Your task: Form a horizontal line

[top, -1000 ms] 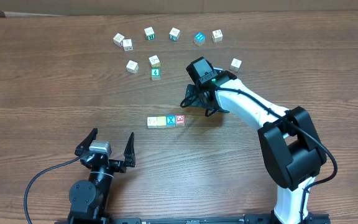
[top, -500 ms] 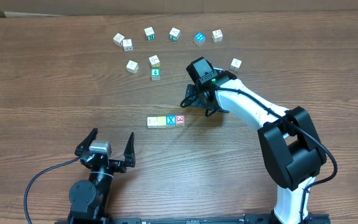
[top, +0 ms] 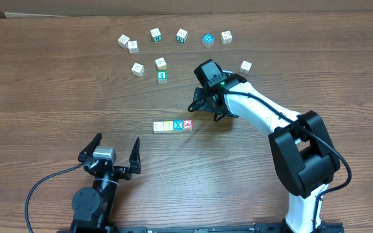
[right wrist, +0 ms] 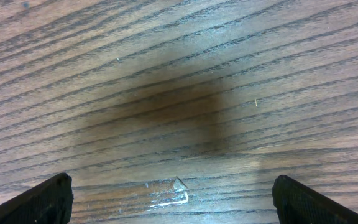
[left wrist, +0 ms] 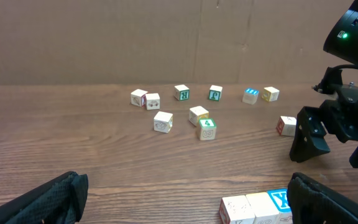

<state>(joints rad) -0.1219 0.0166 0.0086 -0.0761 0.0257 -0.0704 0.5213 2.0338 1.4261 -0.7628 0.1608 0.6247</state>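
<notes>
Overhead: horizontal line of four cubes lay mid-frame on desk; left fingers and right fingers stood wide, holding nothing.

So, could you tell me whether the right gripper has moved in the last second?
No. In the overhead view the right gripper sits at the same spot, just up and right of the red cube.

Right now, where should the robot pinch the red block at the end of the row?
Probably from above, pinching the red block on its near and far faces. Its left face sits against the blue X block, leaving no finger room there.
</notes>
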